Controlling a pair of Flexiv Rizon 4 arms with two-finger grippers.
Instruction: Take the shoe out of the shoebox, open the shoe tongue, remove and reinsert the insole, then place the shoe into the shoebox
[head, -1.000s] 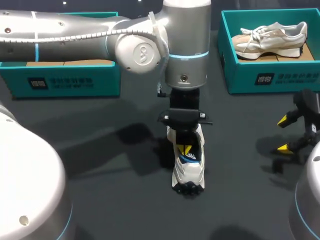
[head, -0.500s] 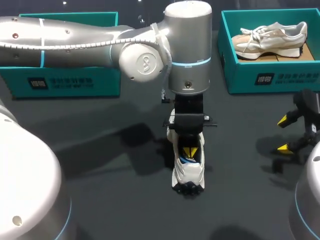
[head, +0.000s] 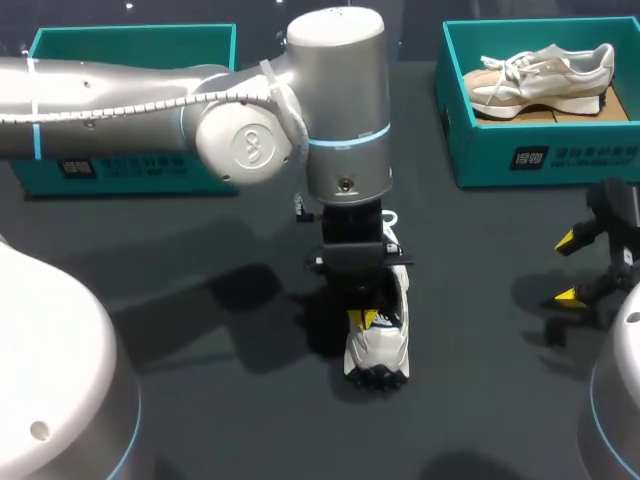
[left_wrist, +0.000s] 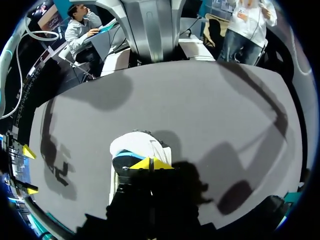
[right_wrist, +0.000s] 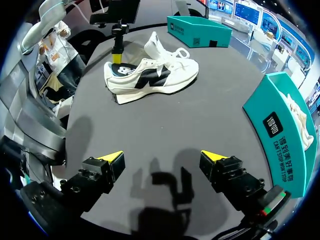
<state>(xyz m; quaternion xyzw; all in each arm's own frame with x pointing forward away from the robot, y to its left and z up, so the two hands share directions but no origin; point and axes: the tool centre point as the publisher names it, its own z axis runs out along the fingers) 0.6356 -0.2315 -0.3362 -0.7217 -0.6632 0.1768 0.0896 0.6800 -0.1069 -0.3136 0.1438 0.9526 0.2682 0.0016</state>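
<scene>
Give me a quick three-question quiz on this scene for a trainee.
1. True or false: the right gripper is open and holds nothing.
2. Pick one. The white shoe is: A in a box; B on the table; C in the right gripper.
3. Short answer: which arm's gripper is at the white shoe's opening?

Key: 1 true; 2 B; 3 the left gripper.
</scene>
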